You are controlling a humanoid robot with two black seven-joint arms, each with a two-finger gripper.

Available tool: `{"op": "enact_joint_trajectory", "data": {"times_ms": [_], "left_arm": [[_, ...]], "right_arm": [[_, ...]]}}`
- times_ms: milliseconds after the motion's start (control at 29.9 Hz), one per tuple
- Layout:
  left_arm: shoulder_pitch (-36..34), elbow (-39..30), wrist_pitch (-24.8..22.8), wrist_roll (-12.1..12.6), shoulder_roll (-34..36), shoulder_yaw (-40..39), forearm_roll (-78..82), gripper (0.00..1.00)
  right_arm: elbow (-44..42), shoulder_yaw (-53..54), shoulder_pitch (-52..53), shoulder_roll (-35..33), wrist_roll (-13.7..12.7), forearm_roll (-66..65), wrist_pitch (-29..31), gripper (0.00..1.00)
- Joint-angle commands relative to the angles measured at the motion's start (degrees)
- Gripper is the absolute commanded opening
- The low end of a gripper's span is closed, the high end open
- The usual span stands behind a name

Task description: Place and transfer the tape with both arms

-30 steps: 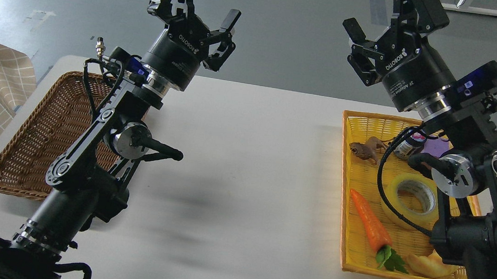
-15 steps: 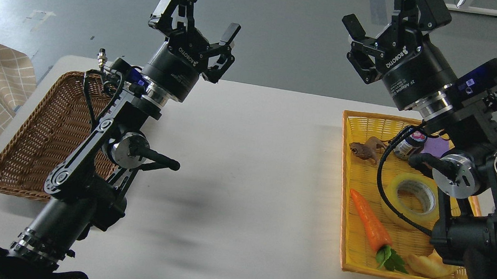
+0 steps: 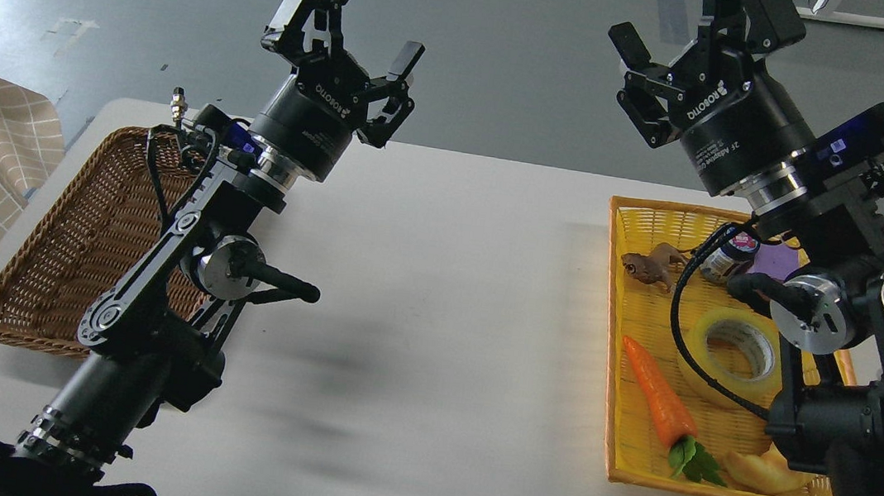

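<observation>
Left jaws point(image 3: 356, 18): mine, raised in the upper left of the frame above the far edge of the desk, spread wide, nothing between them.
Right jaws point(image 3: 696, 23): mine, raised at the upper right, one finger clear at the left, the other running to the top edge of the frame; spread wide, nothing in them.
Tape point(image 3: 733, 345): lying flat in the yellow basket point(image 3: 620, 435) at the right of the frame, its core facing up, partly behind my right arm and crossed by a black cable.
Carrot point(image 3: 656, 396): in the same basket, just left of the tape, leaves toward the lower edge.
Croissant point(image 3: 757, 474): lower right corner of the yellow basket.
Brown toy animal point(image 3: 650, 266): upper part of the yellow basket.
Brown basket point(image 3: 68, 239): left side of the desk point(image 3: 442, 323), behind my left arm.
</observation>
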Motion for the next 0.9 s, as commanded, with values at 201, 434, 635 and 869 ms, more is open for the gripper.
{"op": "enact_joint_trajectory", "data": {"times_ms": [201, 434, 635, 869], "left_arm": [[-0.1, 0.0, 0.4, -0.1, 0.0, 0.0, 0.0, 0.98], [-0.4, 0.0, 0.4, -0.1, 0.0, 0.0, 0.0, 0.98], [-0.3, 0.0, 0.4, -0.1, 0.0, -0.1, 0.0, 0.98], [-0.6, 0.1, 0.4, -0.1, 0.0, -0.1, -0.1, 0.98]], "right_arm": [[0.0, 0.0, -0.1, 0.0, 0.0, -0.1, 0.1, 1.00], [0.0, 0.0, -0.1, 0.0, 0.0, -0.1, 0.1, 1.00], [-0.1, 0.0, -0.1, 0.0, 0.0, -0.1, 0.1, 1.00], [-0.1, 0.0, -0.1, 0.0, 0.0, -0.1, 0.1, 1.00]]}}
